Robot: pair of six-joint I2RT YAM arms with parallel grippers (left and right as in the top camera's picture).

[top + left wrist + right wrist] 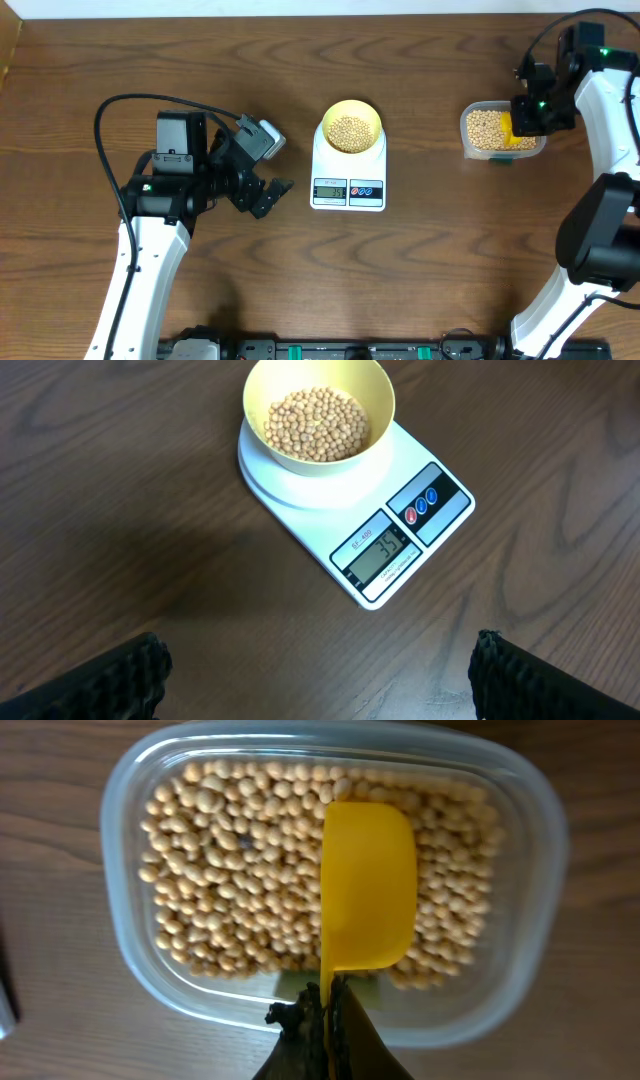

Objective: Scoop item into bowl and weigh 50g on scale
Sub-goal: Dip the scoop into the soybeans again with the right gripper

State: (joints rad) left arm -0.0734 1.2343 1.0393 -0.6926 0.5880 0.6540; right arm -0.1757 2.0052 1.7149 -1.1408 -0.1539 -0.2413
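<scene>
The pale yellow-green bowl (350, 127) sits on the white scale (348, 175) at table centre and holds a layer of tan beans (317, 424). In the left wrist view the bowl (380, 400) is on the scale (300, 485), whose display (383, 550) reads 35. My left gripper (268, 192) is open and empty, left of the scale. My right gripper (330, 1010) is shut on the handle of a yellow scoop (368, 885). The scoop's empty cup hangs over the beans (230, 870) in the clear container (480, 145).
The clear plastic container (540, 850) stands at the far right of the table, well apart from the scale. A black cable (110, 110) loops over the table behind the left arm. Dark wood tabletop (420, 270) lies between scale and front edge.
</scene>
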